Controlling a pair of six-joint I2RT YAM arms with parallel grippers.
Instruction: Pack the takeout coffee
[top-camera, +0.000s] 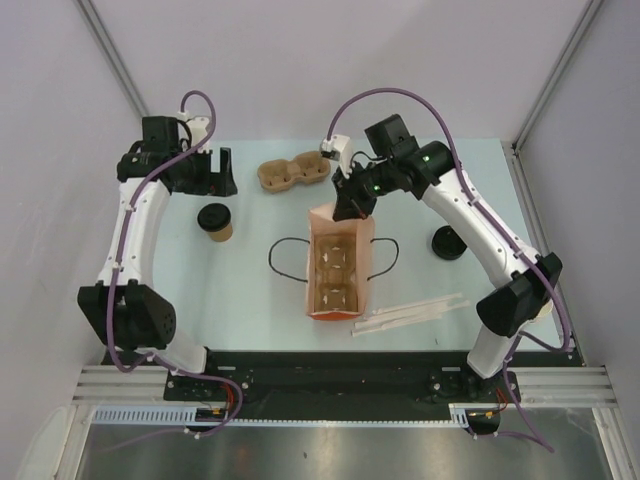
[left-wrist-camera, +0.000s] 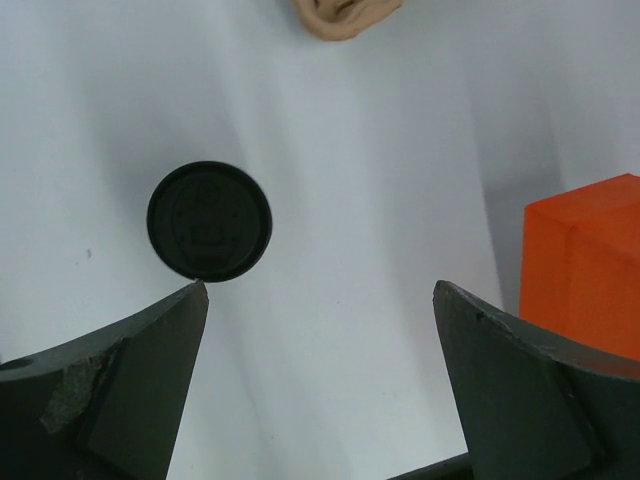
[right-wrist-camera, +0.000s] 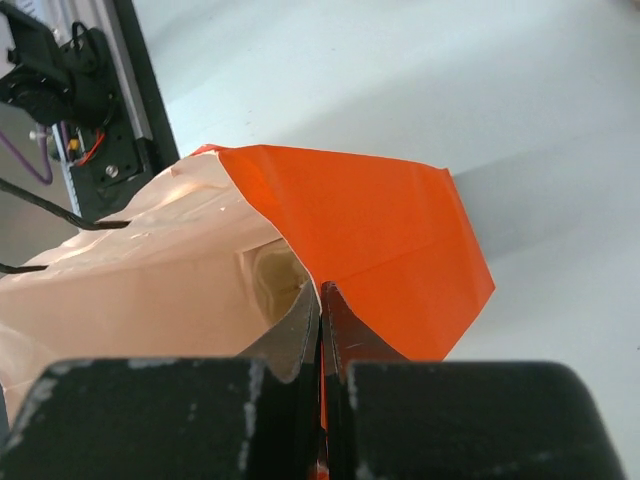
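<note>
Wrapped straws (top-camera: 410, 314) lie on the desk (top-camera: 250, 300) at its near edge, just right of the orange bag (top-camera: 318, 312). The bag stands mid-desk with its mouth open upward, 1 black handle (top-camera: 283, 262) drooping to each side. A tan carrier (top-camera: 335, 280) with 2 wells sits inside it at the bottom. Left of the bag and apart from it, the coffee (top-camera: 215, 222) stands upright on the bare desk, black lid on, outside the bag. A loose black lid (top-camera: 449, 243) lies on the desk to the bag's right.

The right arm (top-camera: 470, 215) reaches in from the right, and the right jaws are pressed together on the bag's far rim, pinching the orange sheet (right-wrist-camera: 380, 220) between them. Beyond the bag, a second tan 2-well carrier (top-camera: 293, 174) rests on the far desk. At far left, the left arm (top-camera: 140, 225) holds the left jaws spread wide above the desk, gripping nothing. Its wrist camera looks down on the coffee's lid (left-wrist-camera: 209, 221) just ahead of the left finger (left-wrist-camera: 130, 390), touching neither, with a corner of the bag (left-wrist-camera: 585, 265) at right.
</note>
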